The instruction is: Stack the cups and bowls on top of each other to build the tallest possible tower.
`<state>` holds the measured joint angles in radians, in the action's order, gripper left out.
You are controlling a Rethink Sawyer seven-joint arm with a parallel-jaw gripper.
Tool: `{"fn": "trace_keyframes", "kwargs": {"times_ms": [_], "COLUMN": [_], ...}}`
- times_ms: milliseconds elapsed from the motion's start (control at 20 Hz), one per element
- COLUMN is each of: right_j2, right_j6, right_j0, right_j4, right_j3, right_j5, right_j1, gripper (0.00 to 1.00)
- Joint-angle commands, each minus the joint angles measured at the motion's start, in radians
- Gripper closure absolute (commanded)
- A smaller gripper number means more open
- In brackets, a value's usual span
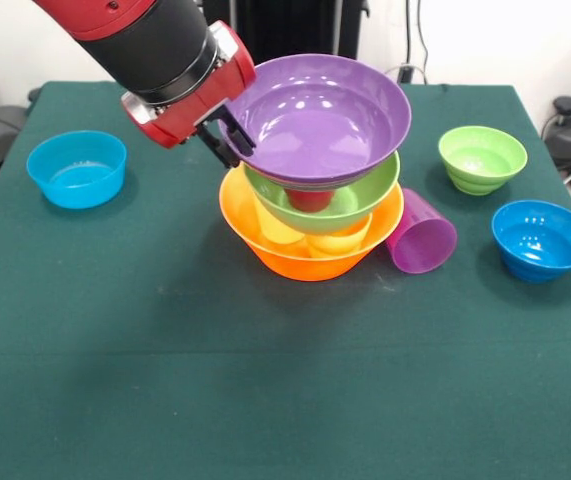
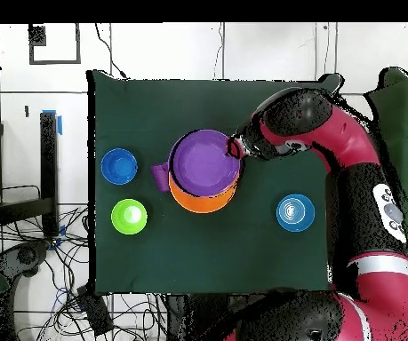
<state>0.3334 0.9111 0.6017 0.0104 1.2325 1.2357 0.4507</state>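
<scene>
The tower stands mid-table. Its base is the large orange bowl (image 1: 310,258) (image 2: 205,201), which holds two yellow cups (image 1: 283,232). A large lime green bowl (image 1: 337,205) sits in it with a red cup (image 1: 310,199) inside. The large purple bowl (image 1: 317,115) (image 2: 204,160) is on top, slightly tilted. My gripper (image 1: 231,142) (image 2: 236,147) is at the purple bowl's rim, one finger inside and one outside, shut on it. A purple cup (image 1: 422,235) (image 2: 159,175) lies on its side against the orange bowl.
Three small bowls stand apart on the green cloth: a blue bowl (image 1: 77,168) (image 2: 295,212), a lime green bowl (image 1: 482,158) (image 2: 129,216) and a second blue bowl (image 1: 543,238) (image 2: 119,166). The arm comes in over the table's far side.
</scene>
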Motion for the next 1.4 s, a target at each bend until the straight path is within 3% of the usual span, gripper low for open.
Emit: {"fn": "trace_keyframes", "kwargs": {"times_ms": [50,600,1150,1200,1400], "right_j2": [0.064,0.079,0.087,0.083,0.079], "right_j6": [0.002,-0.012,-0.030,-0.033,-0.048], "right_j0": [-0.005,0.007,0.009,0.005,-0.002], "right_j4": [-0.035,-0.026,-0.032,-0.041,-0.058], "right_j3": [0.083,0.102,0.093,0.085,0.069], "right_j5": [-0.103,-0.142,-0.119,-0.103,-0.080], "right_j1": [-0.064,-0.065,-0.071,-0.072,-0.078], "gripper": [0.00,0.00,0.00,1.00,1.00]}}
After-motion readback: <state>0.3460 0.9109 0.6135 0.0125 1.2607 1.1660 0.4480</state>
